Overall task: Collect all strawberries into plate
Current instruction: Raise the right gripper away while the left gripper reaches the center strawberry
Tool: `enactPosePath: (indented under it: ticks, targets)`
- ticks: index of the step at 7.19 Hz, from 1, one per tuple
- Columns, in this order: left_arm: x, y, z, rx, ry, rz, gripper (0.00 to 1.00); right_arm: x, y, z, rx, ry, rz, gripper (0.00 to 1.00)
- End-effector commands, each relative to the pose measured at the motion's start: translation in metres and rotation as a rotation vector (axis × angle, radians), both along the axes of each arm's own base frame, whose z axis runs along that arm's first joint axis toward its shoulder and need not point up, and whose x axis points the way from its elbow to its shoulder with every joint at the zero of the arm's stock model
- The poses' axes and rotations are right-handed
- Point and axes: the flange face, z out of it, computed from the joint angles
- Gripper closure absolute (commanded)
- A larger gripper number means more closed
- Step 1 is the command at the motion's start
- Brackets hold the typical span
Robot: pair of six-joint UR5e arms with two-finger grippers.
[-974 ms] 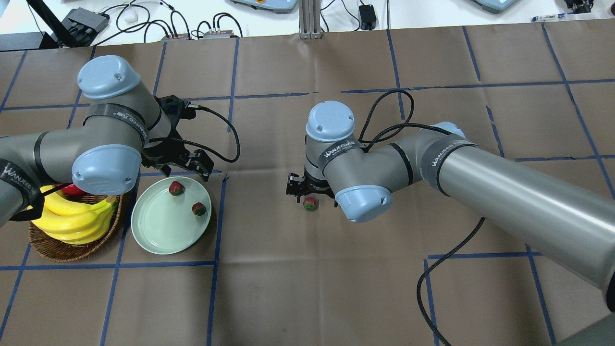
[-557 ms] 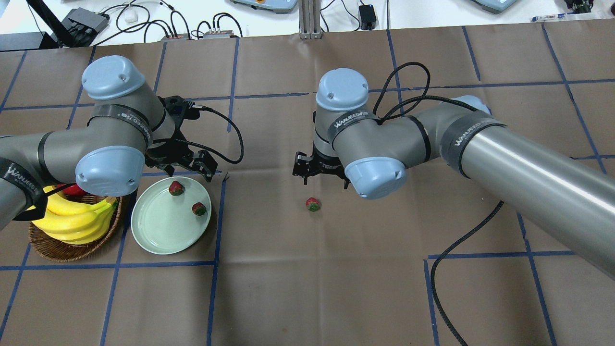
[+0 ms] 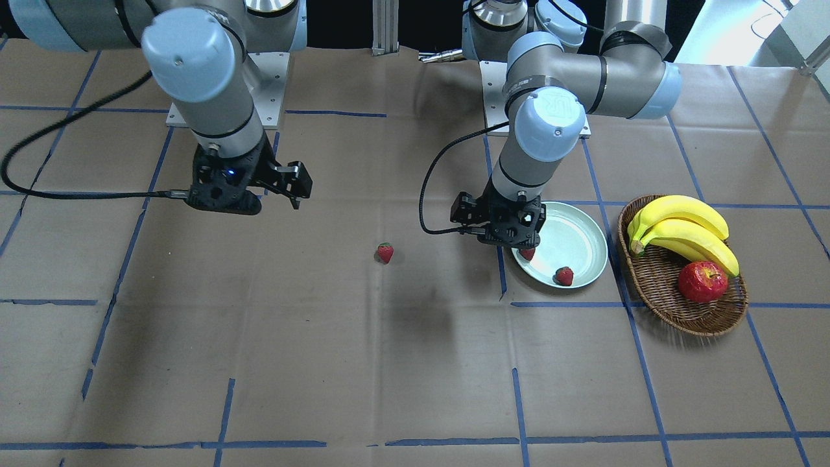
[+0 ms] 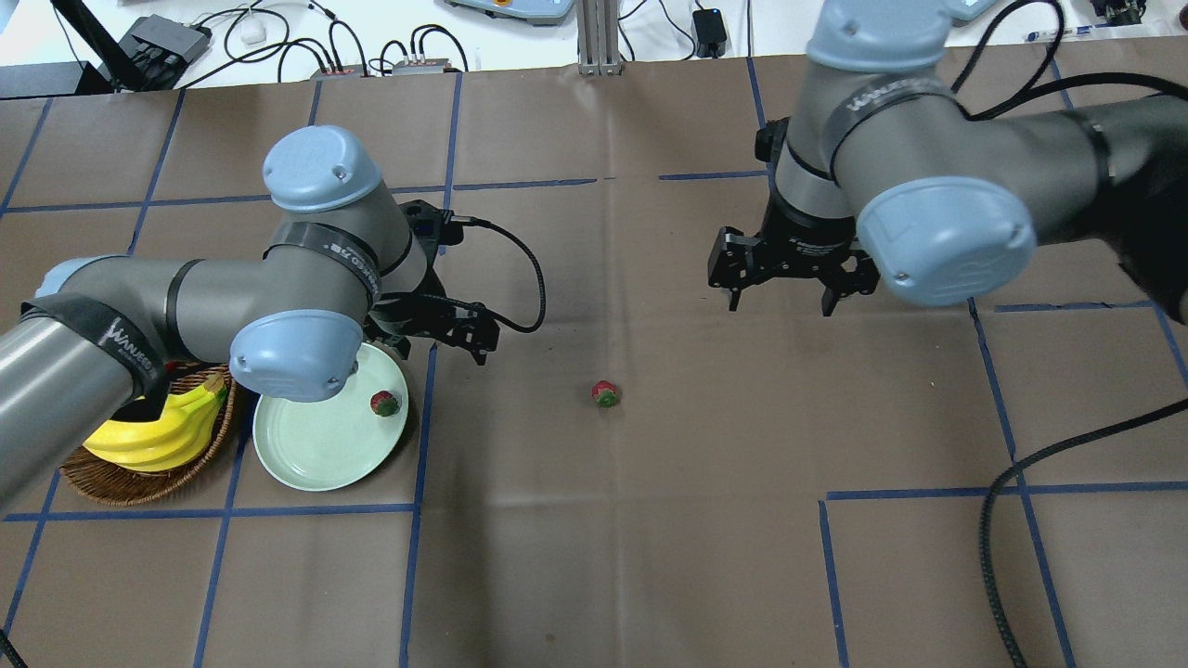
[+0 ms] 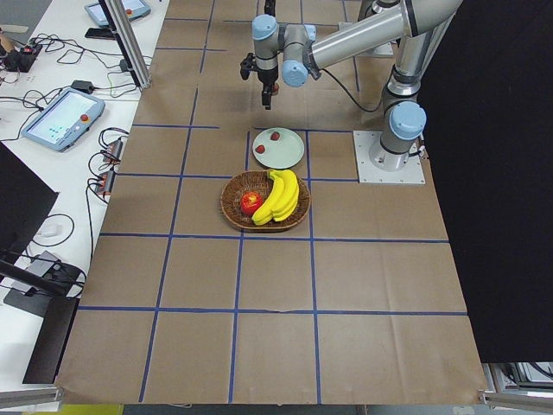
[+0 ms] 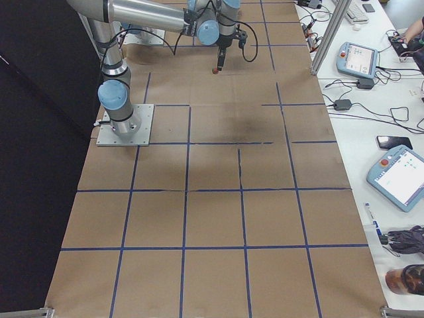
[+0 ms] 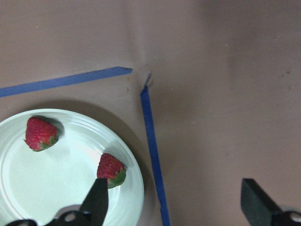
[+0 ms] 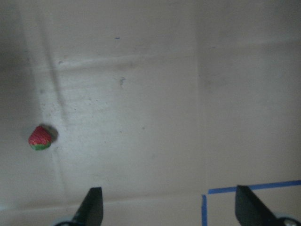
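Left arm: elbow bent, left gripper (image 4: 445,341) hanging over the plate (image 4: 316,445) at its upper-right rim, jaws spread, empty.
Right arm: in from upper right, right gripper (image 4: 780,306) pointing down, jaws spread, empty.
Strawberries: two on the plate, lower left; loose strawberry (image 4: 605,394) on the table (image 4: 650,557), dead centre.
Writing: "WANJEED" on the arm band (image 4: 121,339); "UR" on the blue cap (image 3: 559,104).

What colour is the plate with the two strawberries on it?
Pale mint green and shiny. The plate shows best in the left wrist view.

Glossy plate (image 3: 587,243); woven wicker basket (image 3: 655,295); matt paper table (image 3: 389,363).
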Motion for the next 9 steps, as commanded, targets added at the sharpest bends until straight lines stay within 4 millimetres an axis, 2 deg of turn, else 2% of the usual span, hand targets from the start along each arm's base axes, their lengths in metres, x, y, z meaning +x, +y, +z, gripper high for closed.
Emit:
enactPosePath:
  ticks: [1, 2, 3, 4, 6, 8, 9]
  targets:
    - [-0.066, 0.018, -0.021, 0.000, 0.021, 0.032, 0.01, -0.055, 0.020, 0.043, -0.029, 0.033, 0.051, 0.00]
    - [-0.103, 0.020, -0.045, -0.048, 0.030, 0.046, 0.01, -0.066, 0.021, 0.057, -0.058, 0.025, 0.047, 0.00]
    - [-0.127, 0.019, -0.065, -0.052, 0.029, 0.047, 0.01, -0.068, 0.021, 0.056, -0.056, 0.023, 0.091, 0.00]
    - [-0.139, 0.017, -0.073, -0.038, 0.035, 0.063, 0.01, -0.066, 0.024, 0.064, -0.073, 0.021, 0.094, 0.00]
    - [-0.146, 0.021, -0.090, -0.008, 0.022, 0.065, 0.01, -0.062, 0.033, 0.074, -0.077, 0.009, 0.083, 0.00]
    - [-0.147, 0.021, -0.091, -0.013, 0.015, 0.064, 0.11, -0.060, 0.030, 0.092, -0.052, -0.004, 0.053, 0.00]
    - [-0.147, 0.020, -0.095, -0.007, 0.013, 0.066, 0.11, -0.059, 0.030, 0.089, -0.041, -0.004, 0.054, 0.00]
